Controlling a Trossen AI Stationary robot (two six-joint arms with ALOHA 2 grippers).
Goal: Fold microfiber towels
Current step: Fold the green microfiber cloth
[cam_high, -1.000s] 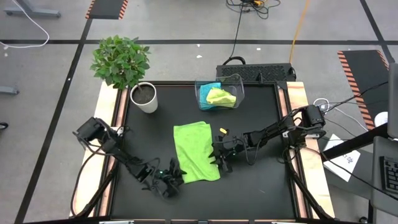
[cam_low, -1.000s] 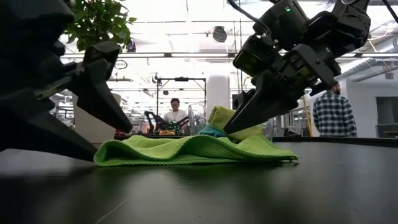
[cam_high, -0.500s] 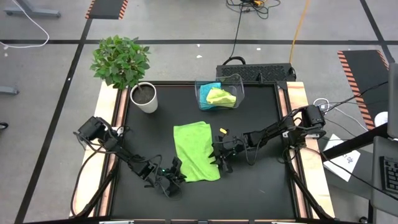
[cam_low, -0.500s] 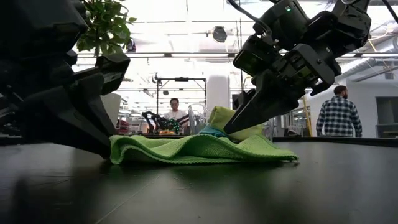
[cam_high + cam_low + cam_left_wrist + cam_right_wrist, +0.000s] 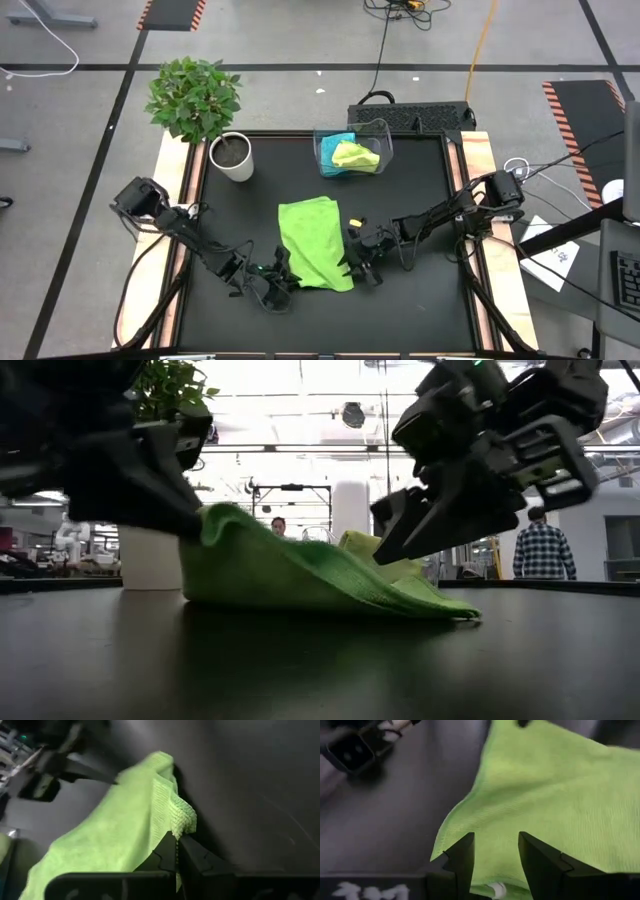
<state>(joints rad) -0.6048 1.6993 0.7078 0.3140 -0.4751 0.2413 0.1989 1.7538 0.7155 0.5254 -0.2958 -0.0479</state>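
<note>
A lime-green microfiber towel lies spread near the middle of the black table, seen from above. Its long axis runs from about 12 o'clock to 6 o'clock, tilted slightly so the near end sits toward 5 o'clock. The near corner on the 7 o'clock side is raised off the surface; in the low view the cloth slopes up from the table toward that corner.

The left gripper sits at that raised corner, its fingers closed tight on the towel's edge. The left wrist view shows the bunched corner pinched between the two dark fingers.

The right gripper is at the towel's near corner on the 5 o'clock side. Its fingers stand parted, one on each side of the cloth edge, with green fabric showing between them.

A clear plastic bin stands at the far edge, at 12 o'clock from the spread towel. Inside it are two more towels: one crumpled lime-green towel and one turquoise-blue towel beside it. That makes three towels in all, two green and one blue.

One potted plant in a white pot stands at the far left corner, at about 10 o'clock.
</note>
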